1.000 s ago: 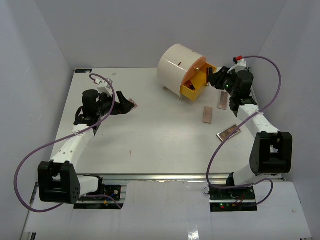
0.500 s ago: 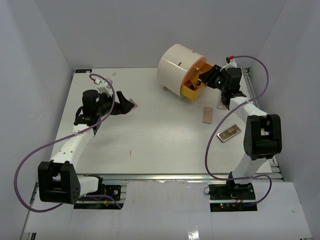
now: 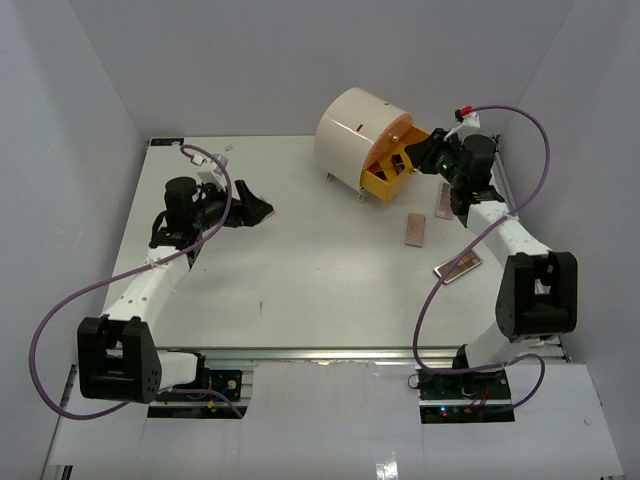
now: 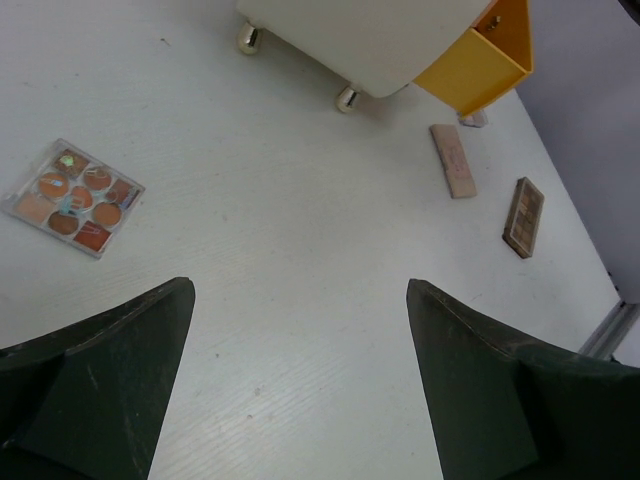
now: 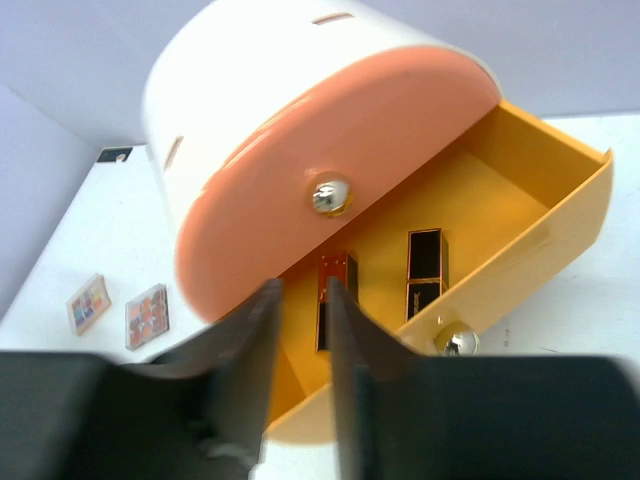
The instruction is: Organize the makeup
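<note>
- The right arm (image 3: 500, 222) has drawn back slightly from the drawer. The right jaws now sit at the mouth of the yellow drawer (image 5: 545, 225) of the cream round box (image 3: 350, 130), in the upper centre-right of the top view.
- The right jaws stand a narrow gap apart, with nothing visibly clamped.
- Two lipstick tubes lie on the drawer floor. One lipstick (image 5: 337, 285) is just behind that gap and the other lipstick (image 5: 425, 268) is to its right.
- That suggests the lipsticks are stowed. The sensible next move is to back out without bumping the drawer.
- The left arm (image 3: 150, 275) has eased forward, so the left jaws now hide the nine-pan palette (image 4: 72, 197) from above.
- In the wrist view that palette lies flat on the desk at left-centre. It is outside the wide-apart, empty left jaws, so no grasp has begun.
- The pink palette (image 3: 415, 229), the brown palette (image 3: 457, 267) and a third palette (image 3: 445, 200) lie unmoved at right of centre, below the drawer. Most of the sorting remains.
</note>
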You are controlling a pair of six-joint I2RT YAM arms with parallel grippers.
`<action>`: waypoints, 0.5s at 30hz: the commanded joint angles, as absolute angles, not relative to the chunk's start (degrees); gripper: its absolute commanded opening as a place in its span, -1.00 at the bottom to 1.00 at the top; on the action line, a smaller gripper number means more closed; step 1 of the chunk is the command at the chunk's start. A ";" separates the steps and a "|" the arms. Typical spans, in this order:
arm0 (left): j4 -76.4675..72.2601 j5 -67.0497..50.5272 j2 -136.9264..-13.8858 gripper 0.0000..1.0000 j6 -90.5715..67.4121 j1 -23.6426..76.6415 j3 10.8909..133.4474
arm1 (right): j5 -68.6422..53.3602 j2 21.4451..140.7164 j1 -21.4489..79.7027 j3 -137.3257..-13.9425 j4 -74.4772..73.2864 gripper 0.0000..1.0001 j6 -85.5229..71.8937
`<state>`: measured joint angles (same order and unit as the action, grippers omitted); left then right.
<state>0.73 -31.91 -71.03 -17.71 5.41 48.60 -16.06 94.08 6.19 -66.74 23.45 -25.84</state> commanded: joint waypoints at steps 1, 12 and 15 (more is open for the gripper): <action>-8.15 -38.92 -74.79 0.96 -22.48 5.53 51.86 | -17.64 83.91 5.89 -61.43 22.35 -0.56 -12.90; -10.77 -34.41 -104.30 0.96 -21.99 13.82 86.48 | -16.79 79.55 2.31 -53.56 18.05 -0.67 -10.65; -11.24 -34.79 -112.78 0.96 -22.45 14.06 95.42 | -18.13 80.73 0.71 -53.81 17.32 -0.67 -11.69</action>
<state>-9.98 -35.33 -104.09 -22.53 13.81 84.70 -16.77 80.21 3.08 -52.69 17.75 -11.90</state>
